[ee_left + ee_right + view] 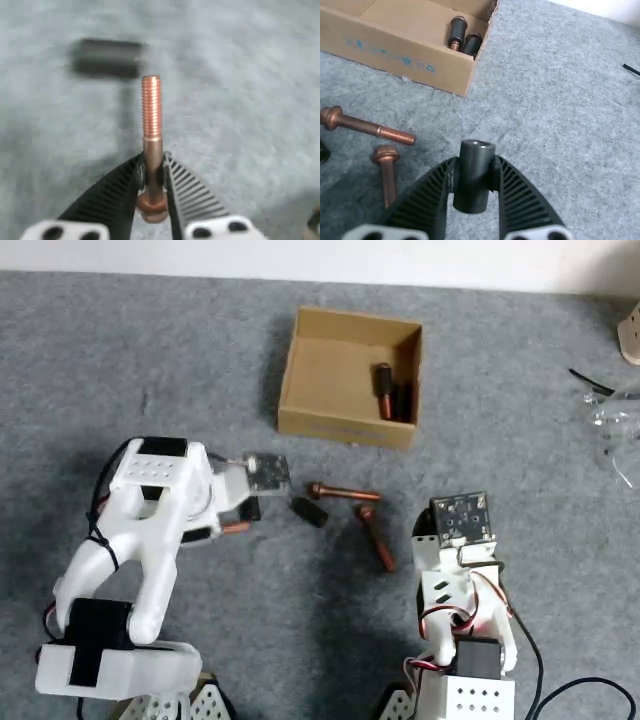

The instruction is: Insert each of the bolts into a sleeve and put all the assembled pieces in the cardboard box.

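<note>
My left gripper is shut on a copper bolt just above its head, with the threaded end pointing at a loose black sleeve on the carpet. In the high view that sleeve lies just right of the left arm's fingers. My right gripper is shut on an upright black sleeve, open end up. Two more bolts lie on the carpet between the arms. The cardboard box at the back holds two assembled pieces in its right corner.
Grey carpet covers the table. Black cables and clear plastic bits lie at the far right edge, and a pale object sits beyond them. The right arm stands to the right of the loose bolts.
</note>
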